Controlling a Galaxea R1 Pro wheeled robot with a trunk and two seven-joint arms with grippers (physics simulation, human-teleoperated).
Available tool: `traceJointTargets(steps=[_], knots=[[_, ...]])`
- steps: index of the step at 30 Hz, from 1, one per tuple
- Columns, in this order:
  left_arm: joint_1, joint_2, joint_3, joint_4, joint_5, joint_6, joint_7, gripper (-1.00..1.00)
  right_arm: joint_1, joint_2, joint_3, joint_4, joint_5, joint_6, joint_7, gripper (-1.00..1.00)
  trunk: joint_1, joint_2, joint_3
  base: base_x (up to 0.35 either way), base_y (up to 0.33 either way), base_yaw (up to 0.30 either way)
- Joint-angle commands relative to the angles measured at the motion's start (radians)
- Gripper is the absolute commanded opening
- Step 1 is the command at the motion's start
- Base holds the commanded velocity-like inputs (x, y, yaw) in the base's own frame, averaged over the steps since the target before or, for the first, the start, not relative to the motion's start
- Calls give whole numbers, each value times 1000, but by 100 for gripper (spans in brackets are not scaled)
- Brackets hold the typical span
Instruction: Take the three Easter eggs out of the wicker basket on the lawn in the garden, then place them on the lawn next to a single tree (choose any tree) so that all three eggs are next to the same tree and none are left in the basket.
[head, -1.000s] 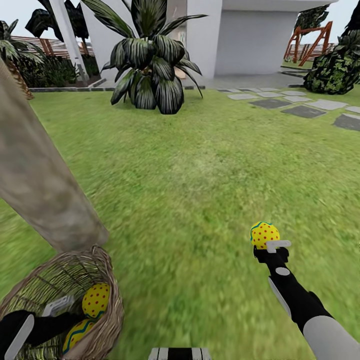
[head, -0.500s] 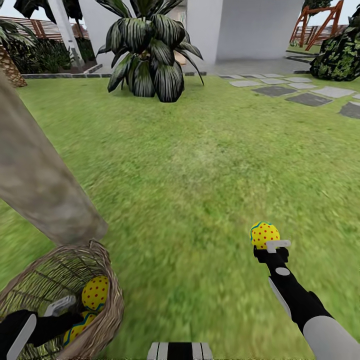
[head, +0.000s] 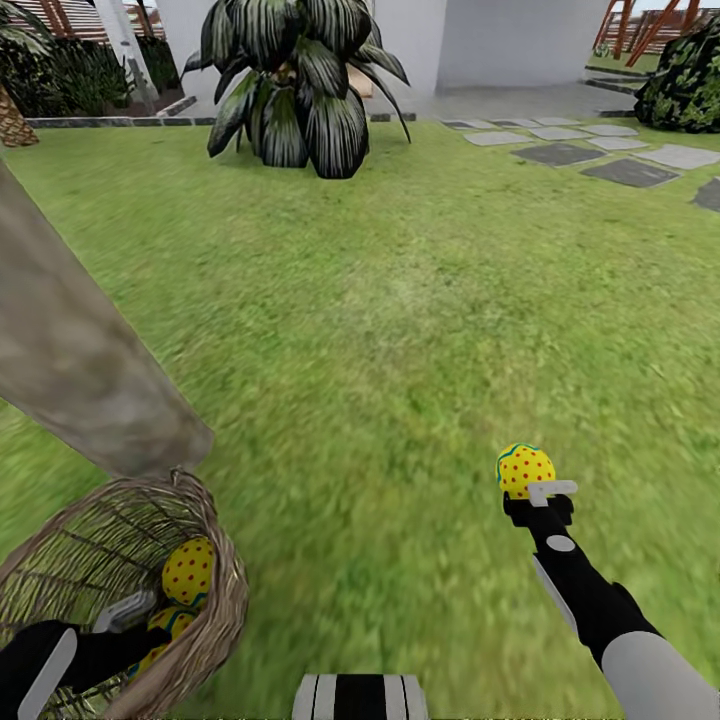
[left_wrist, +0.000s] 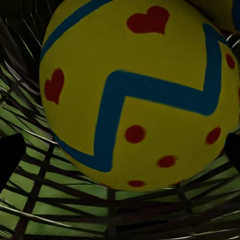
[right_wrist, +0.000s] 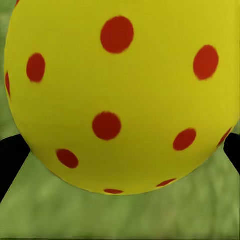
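Over the lawn (head: 380, 330), my right gripper (head: 537, 492) is shut on a yellow red-dotted Easter egg (head: 524, 468); up close that egg (right_wrist: 120, 95) sits between the dark fingertips (right_wrist: 10, 160). The wicker basket (head: 215, 600) lies tilted at the foot of the tree trunk (head: 80, 350). It holds two eggs, one (head: 188, 572) above the other (head: 168, 622). My left gripper (head: 128, 615) reaches into the basket. A zigzag-banded egg (left_wrist: 135, 95) lies between its fingertips (left_wrist: 9, 155), with a small gap on one side.
A big dark-leaved plant (head: 295, 85) stands far ahead by the white house (head: 500, 40). Grey stepping stones (head: 630, 170) run at the far right beside a leafy bush (head: 690, 85). Open grass spreads between the trunk and my right arm.
The camera has tilted down, so the whole scene has slid up the picture. Both arms stay almost still. The lower egg in the basket sits a bit closer to the upper one.
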Motion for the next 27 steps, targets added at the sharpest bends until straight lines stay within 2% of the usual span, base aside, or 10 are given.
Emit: traceJointTargets(steps=[1,10,14,19,22,27], knots=[[0,-3,3,-1,-5,5,-7,100,0,0,6,-1,14,5,-9,-100,0,-1,-5,0,0,0],[0,-13,2,-29,-3,-2,-11,100,0,11,5,5,26,4,-9,-100,4,-3,-39,0,0,0],[0,-45,2,-112,-3,-2,-12,100,0,12,5,5,26,3,-9,-100,6,-4,-55,0,0,0],[0,-46,4,-182,-4,-2,-11,100,0,22,6,30,28,3,-10,-100,8,-5,-74,0,0,0],[0,-42,5,-183,-7,-1,-10,100,0,27,5,33,51,3,-10,-100,10,-5,-86,0,0,0],[0,-43,20,-180,-8,-1,-5,100,0,27,5,33,55,3,-10,-100,12,-7,-105,0,0,0]])
